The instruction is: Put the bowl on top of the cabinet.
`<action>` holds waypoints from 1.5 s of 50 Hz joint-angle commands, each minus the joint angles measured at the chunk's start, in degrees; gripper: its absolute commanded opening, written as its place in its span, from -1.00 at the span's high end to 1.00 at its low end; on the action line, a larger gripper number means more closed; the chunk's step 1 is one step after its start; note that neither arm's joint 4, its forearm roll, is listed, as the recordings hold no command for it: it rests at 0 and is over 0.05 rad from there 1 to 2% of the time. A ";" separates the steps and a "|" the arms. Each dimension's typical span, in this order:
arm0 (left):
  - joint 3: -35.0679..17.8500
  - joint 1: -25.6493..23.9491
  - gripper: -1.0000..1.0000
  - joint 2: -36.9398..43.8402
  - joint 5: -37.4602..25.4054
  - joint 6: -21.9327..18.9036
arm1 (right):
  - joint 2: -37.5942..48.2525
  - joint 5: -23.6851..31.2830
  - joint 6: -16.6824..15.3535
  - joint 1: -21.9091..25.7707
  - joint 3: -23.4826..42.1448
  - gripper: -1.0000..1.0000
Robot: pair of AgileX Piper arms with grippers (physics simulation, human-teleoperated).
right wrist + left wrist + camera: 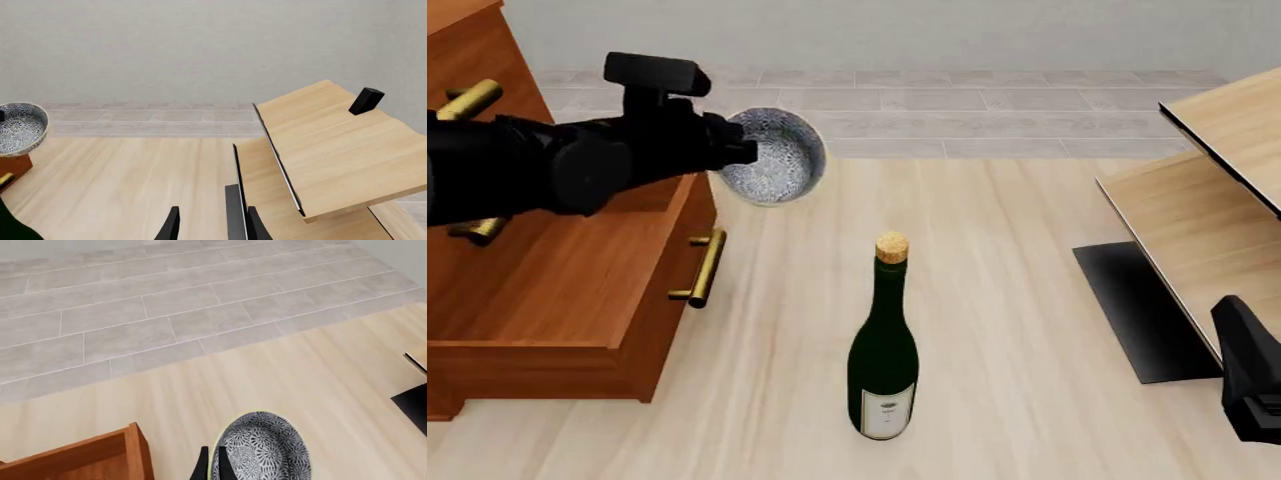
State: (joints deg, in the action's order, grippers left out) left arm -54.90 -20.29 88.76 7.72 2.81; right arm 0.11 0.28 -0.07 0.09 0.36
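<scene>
Front view: left gripper [745, 150] clamps rim of speckled bowl [777, 157], held tilted in air just beside upper corner of reddish-brown cabinet [554, 290], not resting on it. Corked green wine bottle [884, 350] stands upright on pale floor, well apart. Right gripper [210, 222] hangs near light-wood furniture [333, 150], fingers parted, holding nothing.

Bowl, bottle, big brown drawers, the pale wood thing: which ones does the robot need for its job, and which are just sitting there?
Needed:
- bowl, held by the left gripper
- cabinet, where it goes in the open drawer

Just sitting there:
- wine bottle, upright on the floor
- pale wood furniture
- right gripper, holding nothing
</scene>
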 commanded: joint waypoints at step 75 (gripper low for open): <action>-4.27 25.18 1.00 -35.64 -22.86 18.02 | 0.00 0.01 -0.02 0.00 0.00 -1.00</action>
State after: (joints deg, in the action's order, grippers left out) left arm -56.76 1.53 53.89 -12.24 19.40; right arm 0.11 0.28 -0.07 0.09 0.36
